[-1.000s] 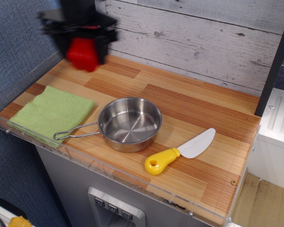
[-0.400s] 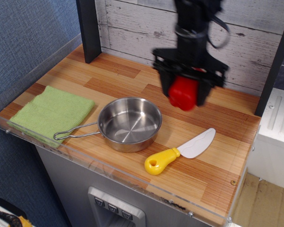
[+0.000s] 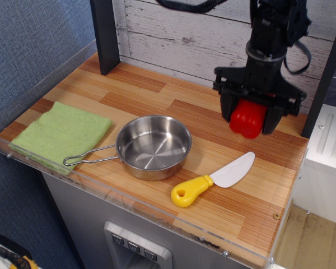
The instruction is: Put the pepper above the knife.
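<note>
Whitewashed plank wall (image 3: 201, 39) and blue textured panel (image 3: 28, 45) are framing the scene; a wood-grain table (image 3: 157, 101) with a clear acrylic rim is carrying 3 loose items. Green cloth (image 3: 61, 133) is lying at the left edge, steel pan (image 3: 153, 147) is sitting at centre with its wire handle pointing left, and the knife (image 3: 213, 179) is lying to the right of the pan, its yellow handle toward the front and its white blade angled toward the back right. The hand (image 3: 249, 120) is hanging over the back right of the table, pinching the pepper (image 3: 248, 119) between dark fingers (image 3: 226, 109), above the table and just behind the blade tip.

Risks, by judgement: releasing from this height is likely to let the lobed pepper roll onto the blade or toward the nearby right edge; descending too close to the blade could nudge the knife.

No brand, label or legible writing is showing.
</note>
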Robot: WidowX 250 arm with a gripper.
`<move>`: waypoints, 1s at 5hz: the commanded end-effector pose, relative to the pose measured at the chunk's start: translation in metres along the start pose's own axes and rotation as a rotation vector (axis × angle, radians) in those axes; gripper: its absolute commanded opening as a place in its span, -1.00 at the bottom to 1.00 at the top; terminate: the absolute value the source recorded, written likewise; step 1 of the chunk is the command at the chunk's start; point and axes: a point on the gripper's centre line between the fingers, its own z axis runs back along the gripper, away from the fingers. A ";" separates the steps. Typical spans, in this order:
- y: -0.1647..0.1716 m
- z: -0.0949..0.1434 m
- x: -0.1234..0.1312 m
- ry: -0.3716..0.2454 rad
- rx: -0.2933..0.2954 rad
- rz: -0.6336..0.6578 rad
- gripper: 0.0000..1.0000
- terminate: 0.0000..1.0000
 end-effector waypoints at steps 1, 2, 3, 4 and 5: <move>0.000 -0.003 0.042 -0.067 -0.001 0.072 -1.00 -1.00; 0.002 -0.028 0.035 0.004 -0.008 0.089 -1.00 -1.00; 0.000 -0.041 0.013 0.063 -0.016 0.095 -1.00 -1.00; -0.002 -0.044 0.000 0.088 -0.022 0.091 -1.00 -1.00; 0.001 -0.040 -0.003 0.096 -0.036 0.068 -1.00 -1.00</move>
